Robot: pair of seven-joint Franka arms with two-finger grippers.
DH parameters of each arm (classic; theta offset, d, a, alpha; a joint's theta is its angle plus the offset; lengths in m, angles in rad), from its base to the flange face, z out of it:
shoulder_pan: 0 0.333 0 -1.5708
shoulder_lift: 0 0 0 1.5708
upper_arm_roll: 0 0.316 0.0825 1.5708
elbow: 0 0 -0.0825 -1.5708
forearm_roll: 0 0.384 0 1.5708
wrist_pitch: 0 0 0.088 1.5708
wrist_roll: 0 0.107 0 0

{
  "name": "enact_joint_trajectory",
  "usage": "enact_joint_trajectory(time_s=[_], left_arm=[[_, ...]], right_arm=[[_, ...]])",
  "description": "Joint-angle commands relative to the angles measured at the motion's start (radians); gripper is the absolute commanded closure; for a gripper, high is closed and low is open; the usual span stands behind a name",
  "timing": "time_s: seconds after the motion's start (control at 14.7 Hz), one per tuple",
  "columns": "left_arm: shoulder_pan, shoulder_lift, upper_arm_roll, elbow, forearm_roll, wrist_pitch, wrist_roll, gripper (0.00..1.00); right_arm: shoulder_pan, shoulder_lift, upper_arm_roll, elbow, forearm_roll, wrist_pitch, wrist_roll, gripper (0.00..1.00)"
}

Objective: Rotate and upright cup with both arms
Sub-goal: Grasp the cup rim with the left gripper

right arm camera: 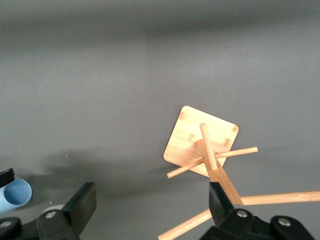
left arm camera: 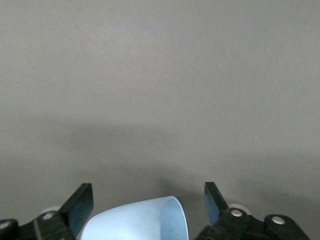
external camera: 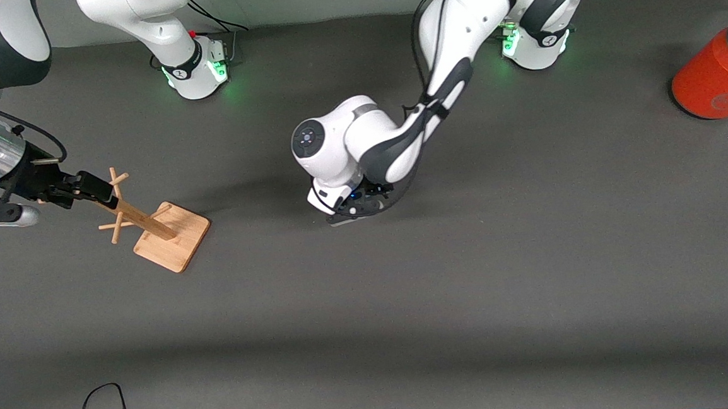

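Light-blue cup (left arm camera: pixel 135 222): lying on its side on the grey table (external camera: pixel 531 251), below the left gripper's spread fingers, mouth turned sideways; in the front view the arm's wrist hides it.
Left gripper (left arm camera: pixel 148 212): still above the table's middle, fingers open over the cup, not pressing it.
Right gripper (right arm camera: pixel 152 205): up over the wooden rack (external camera: pixel 150 224) at the right arm's end of the table, fingers parted, gripping nothing.
Rack: bamboo base flat, post and pegs standing.
Orange can (external camera: pixel 719 72): at the left arm's end, well apart from the cup.
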Motion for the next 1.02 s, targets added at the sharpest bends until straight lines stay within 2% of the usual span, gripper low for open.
enact_joint_trajectory(time_s=[0.0, 0.14, 0.41, 0.61, 0.82, 0.95], left_arm=[[-0.023, 0.047, 0.013, 0.075, 0.032, -0.096, 0.146, 0.02], [-0.029, 0.049, 0.013, 0.072, 0.035, -0.138, 0.245, 0.03], [-0.047, 0.052, 0.015, 0.072, 0.042, -0.196, 0.403, 0.14], [-0.061, 0.059, 0.013, 0.072, 0.07, -0.221, 0.433, 0.41], [-0.07, 0.067, 0.012, 0.071, 0.07, -0.224, 0.483, 0.63], [-0.07, 0.066, 0.012, 0.071, 0.07, -0.232, 0.499, 0.87]], right_arm=[[0.009, -0.036, -0.002, -0.016, 0.022, -0.037, -0.049, 0.0], [0.01, -0.039, -0.002, -0.016, 0.022, -0.054, -0.049, 0.0], [0.009, -0.033, -0.003, 0.007, 0.008, -0.061, -0.052, 0.0], [0.009, -0.022, -0.002, 0.019, -0.009, -0.054, -0.052, 0.0], [0.01, -0.017, 0.0, 0.039, -0.029, -0.052, -0.052, 0.0], [0.01, -0.017, 0.0, 0.039, -0.029, -0.052, -0.053, 0.0]])
